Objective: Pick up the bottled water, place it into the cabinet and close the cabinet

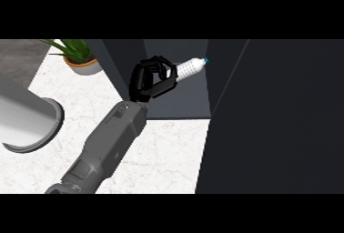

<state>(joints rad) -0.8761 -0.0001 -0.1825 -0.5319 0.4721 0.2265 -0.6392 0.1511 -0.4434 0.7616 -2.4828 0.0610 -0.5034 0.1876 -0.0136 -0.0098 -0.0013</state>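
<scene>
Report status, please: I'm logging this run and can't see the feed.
Left hand open around bottled water, which lies inside the cabinet. Right hand not in view. Open cabinet door stands right of it; nothing blocks the opening.

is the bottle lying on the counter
No, the bottle is lying on the cabinet floor, with the left hand open around its base.
</scene>
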